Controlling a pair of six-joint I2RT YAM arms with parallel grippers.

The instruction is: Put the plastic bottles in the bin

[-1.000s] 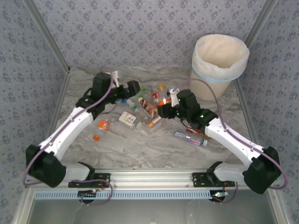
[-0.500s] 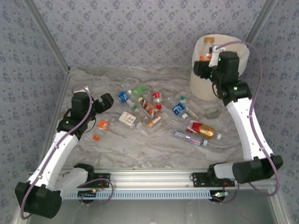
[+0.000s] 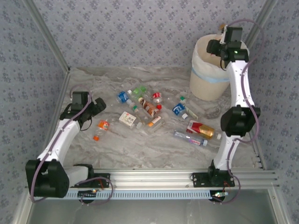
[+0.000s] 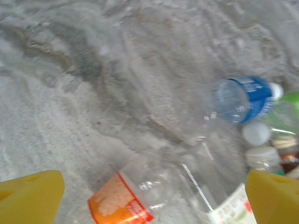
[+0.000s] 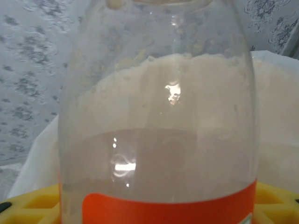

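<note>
Plastic bottles (image 3: 148,107) lie scattered on the marbled table (image 3: 140,149) in the top external view, well below and in front of the right gripper (image 3: 214,46). That gripper hangs high over the mouth of the bin (image 3: 205,86), seemingly so that whatever it carries would fall inside rather than onto the rim. The left gripper (image 3: 98,106) sits low with its jaws spread wide and the nearest bottles just ahead of its tips, a stance that would suit a next pick. From the left wrist, the yellow fingers (image 4: 32,193) stand far apart at the lower corners, and an orange-labelled bottle (image 4: 121,205) lies on its side between and just ahead of them, touched by neither. A blue-labelled bottle (image 4: 245,98) lies further ahead, toward the right finger's side. From the right wrist, a clear bottle with an orange band (image 5: 159,140) stands close against the camera between the yellow pads (image 5: 28,207), with the bin's white liner (image 5: 280,121) beyond and beneath it. Whether the pads clamp it or merely flank it I cannot tell.
</note>
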